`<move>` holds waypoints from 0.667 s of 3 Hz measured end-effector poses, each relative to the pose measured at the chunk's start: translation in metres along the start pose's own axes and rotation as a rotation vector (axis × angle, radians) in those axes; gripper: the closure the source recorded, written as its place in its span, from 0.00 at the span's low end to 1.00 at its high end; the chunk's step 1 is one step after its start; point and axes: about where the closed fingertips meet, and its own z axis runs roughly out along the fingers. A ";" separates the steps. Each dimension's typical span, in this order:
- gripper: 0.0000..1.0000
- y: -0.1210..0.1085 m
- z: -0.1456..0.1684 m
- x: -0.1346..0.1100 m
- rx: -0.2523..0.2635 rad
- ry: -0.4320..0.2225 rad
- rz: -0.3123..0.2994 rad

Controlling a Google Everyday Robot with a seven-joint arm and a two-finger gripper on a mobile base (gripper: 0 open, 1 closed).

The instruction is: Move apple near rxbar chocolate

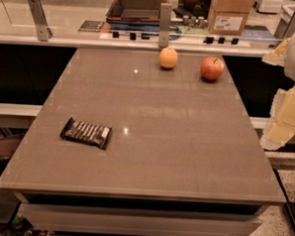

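The red apple (pixel 212 68) with a small dark stem stands at the far right of the grey table (pixel 176 131). The rxbar chocolate (pixel 86 132), a flat dark bar with white lettering, lies at the near left of the table, far from the apple. My gripper (pixel 282 128) hangs with the white and yellowish arm off the table's right edge, level with the middle of the table. It is apart from both things and holds nothing that I can see.
A plain orange fruit (pixel 168 57) stands at the far edge, left of the apple. Behind the table runs a counter with a dark tray (pixel 136 9), a cardboard box (pixel 227 15) and metal posts (pixel 165 24).
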 end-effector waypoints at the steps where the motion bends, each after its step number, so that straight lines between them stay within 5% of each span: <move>1: 0.00 0.000 0.000 0.000 0.000 0.000 0.000; 2: 0.00 -0.030 0.018 -0.003 0.045 -0.046 0.062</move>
